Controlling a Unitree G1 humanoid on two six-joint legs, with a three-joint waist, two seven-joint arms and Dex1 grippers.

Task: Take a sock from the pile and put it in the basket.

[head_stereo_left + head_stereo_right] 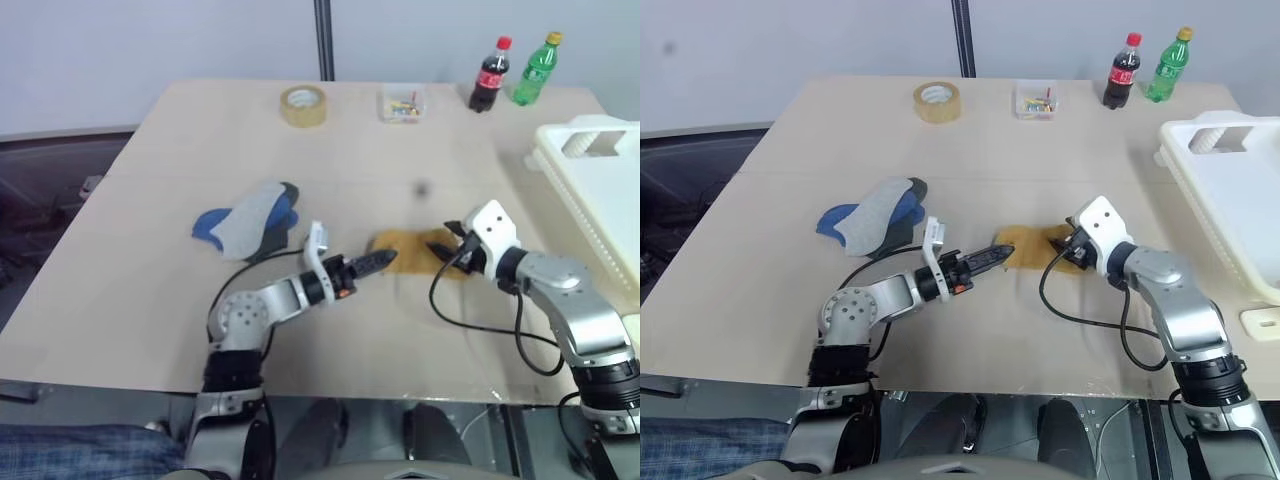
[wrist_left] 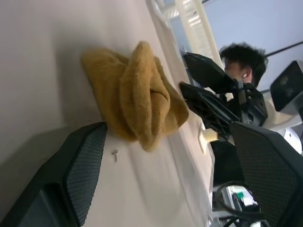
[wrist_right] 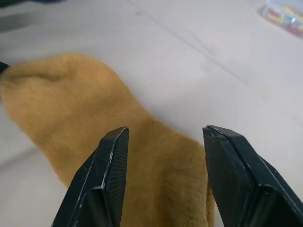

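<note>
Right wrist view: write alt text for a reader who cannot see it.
Two black gripper fingers stand apart, with nothing between them, just above a flat mustard-yellow knitted sock on a pale beige table. A small clear box of coloured bits sits at the far corner.

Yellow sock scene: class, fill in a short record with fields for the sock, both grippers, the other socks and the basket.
yellow sock: lies flat on the table, between both grippers
left gripper: open, at the sock's end
right gripper: open, over the sock
blue and grey socks: left of yellow sock
basket: at the table's right edge
</note>
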